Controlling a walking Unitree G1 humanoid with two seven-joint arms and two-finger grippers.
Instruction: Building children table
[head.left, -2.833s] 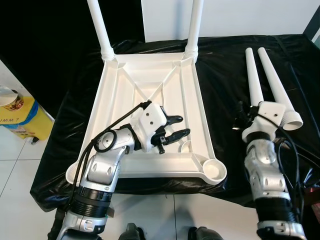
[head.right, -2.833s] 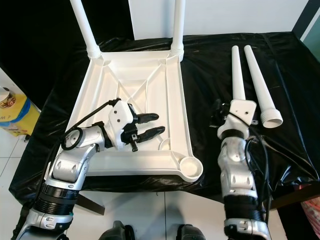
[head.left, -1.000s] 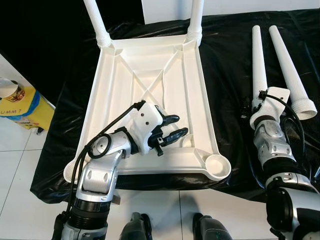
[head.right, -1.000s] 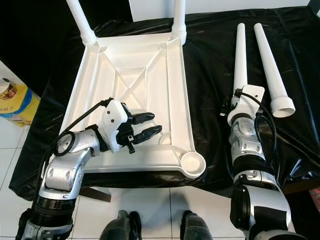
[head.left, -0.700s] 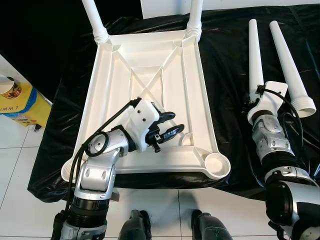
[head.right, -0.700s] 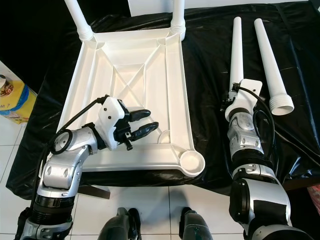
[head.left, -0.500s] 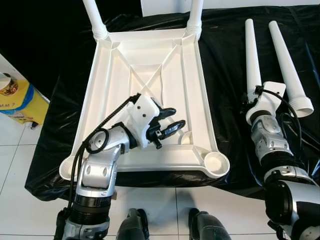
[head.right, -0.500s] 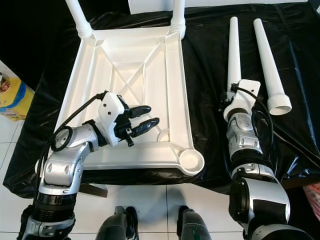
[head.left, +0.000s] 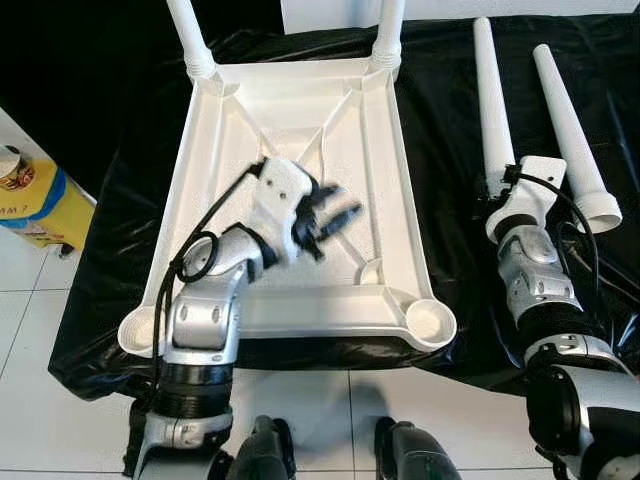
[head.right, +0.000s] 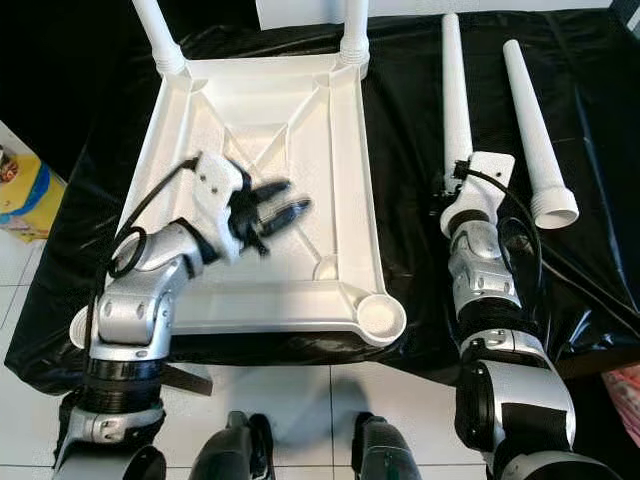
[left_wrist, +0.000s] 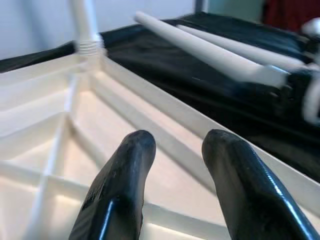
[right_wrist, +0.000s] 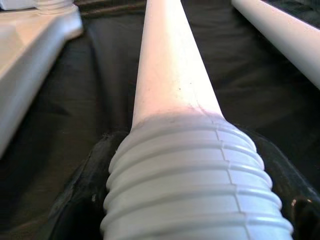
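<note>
Your upturned white tabletop lies on the black-draped surface, with two legs already standing in its far corners. Your left gripper hovers over its ribbed underside, fingers apart and empty. Your right gripper grips the threaded end of a loose leg; the second loose leg lies beside it. A yellow box sits on the floor at your left.

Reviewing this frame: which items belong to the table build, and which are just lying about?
Part of the job:
- upturned white tabletop, two legs already fitted
- loose leg, threaded end in the right pincer
- second loose leg on the black cloth
- left pincer, open over the tabletop

Lying about:
- yellow box on the floor
- black cloth
</note>
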